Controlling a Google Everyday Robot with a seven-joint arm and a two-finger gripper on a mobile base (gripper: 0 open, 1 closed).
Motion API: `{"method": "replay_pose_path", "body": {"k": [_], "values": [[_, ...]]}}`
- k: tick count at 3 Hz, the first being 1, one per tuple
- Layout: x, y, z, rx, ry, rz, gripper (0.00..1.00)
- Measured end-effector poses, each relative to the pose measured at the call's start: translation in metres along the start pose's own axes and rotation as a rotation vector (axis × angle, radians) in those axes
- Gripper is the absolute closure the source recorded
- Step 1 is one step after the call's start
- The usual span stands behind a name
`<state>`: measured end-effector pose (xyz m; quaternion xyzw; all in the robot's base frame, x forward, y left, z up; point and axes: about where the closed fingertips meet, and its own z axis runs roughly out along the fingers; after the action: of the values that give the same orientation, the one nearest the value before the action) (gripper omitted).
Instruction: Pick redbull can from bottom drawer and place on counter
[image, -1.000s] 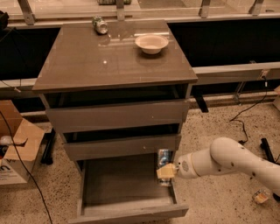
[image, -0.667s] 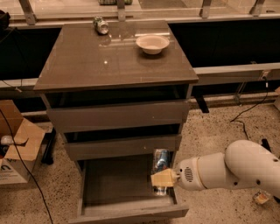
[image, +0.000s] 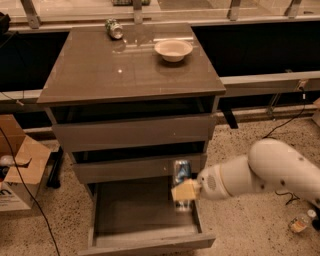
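over the right rear part of the pulled-out bottom drawer (image: 135, 212), a deep grey-brown box with a plain handleless front, the slim blue-and-silver metal redbull can (image: 181, 171) stood upright, its long axis vertical and its silver top pointing up. the top end overlapped the front of the grey-brown middle drawer (image: 130, 171) in this view, while the lower end showed against the drawer's bare floor; whether the base rested on that floor or hung just clear of it could not be told. the two-finger gripper (image: 183, 192) reached in from the right at the end of a thick white rounded arm (image: 265, 172), level with the can's lower half. one tan finger pad (image: 187, 190) lay flat across the front of the can, hiding a band of it, and the jaws were closed to the can's narrow width, pinching it from either side. the far finger was hidden behind the can. well above, the flat glossy grey-brown counter (image: 125, 72) carried a shallow cream round bowl (image: 173, 49) near its back right and a stout green-and-silver can (image: 114, 28) lying on its side at the back edge, both far apart from the gripper. an open brown cardboard box (image: 22, 165) sat on the speckled floor (image: 250, 232) to the cabinet's left.
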<state>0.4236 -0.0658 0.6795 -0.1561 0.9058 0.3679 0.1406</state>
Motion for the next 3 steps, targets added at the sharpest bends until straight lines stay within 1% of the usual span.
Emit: {"method": "replay_pose_path", "body": {"k": [1,2,3], "values": [[-0.062,-0.019,-0.009,0.055,0.05,-0.056,1.0],[-0.127,-0.018,-0.014,0.106,0.096,-0.15,1.0],[-0.203,0.007,-0.043,0.162,0.039,-0.276,1.0]]}}
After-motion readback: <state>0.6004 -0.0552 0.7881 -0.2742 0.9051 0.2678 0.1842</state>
